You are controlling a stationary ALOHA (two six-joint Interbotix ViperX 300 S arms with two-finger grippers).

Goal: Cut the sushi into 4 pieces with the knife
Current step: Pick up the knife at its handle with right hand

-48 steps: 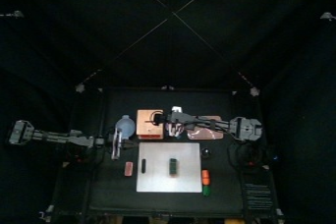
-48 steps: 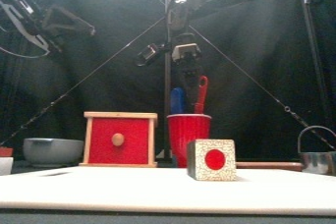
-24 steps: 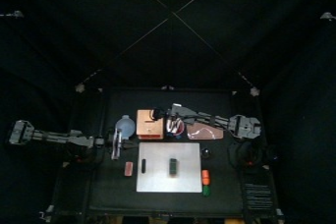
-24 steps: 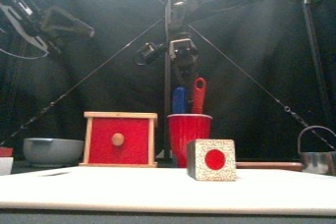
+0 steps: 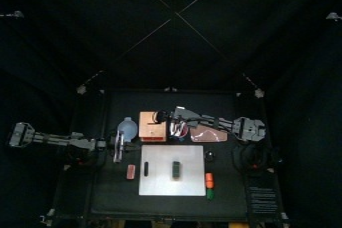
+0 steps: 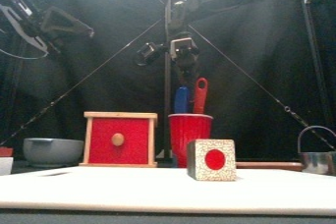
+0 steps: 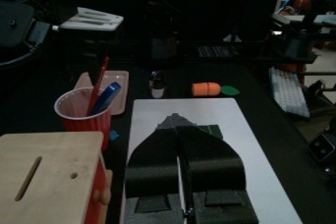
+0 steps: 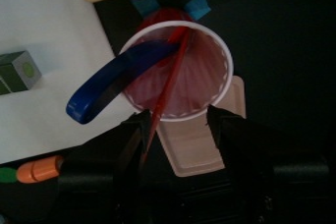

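The sushi (image 6: 213, 159) sits nearest, on the white board (image 6: 118, 191), its red centre facing forward. Behind it stands the red cup (image 6: 190, 138), with the blue knife (image 6: 179, 100) and red knife (image 6: 201, 90) upright inside — the box (image 6: 120, 140) just to its left. The right tool (image 6: 182, 59) hangs over the cup, jaws apart, gripping nothing. The left tool (image 7: 180, 128) — closed, empty — hovers high at the left.

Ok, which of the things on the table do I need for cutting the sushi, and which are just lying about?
For the job: sushi roll, white cutting board, red cup holding the blue knife and red knife.
Lying about: wooden box, blue-grey bowl, metal pail, pink tray, orange toy food.
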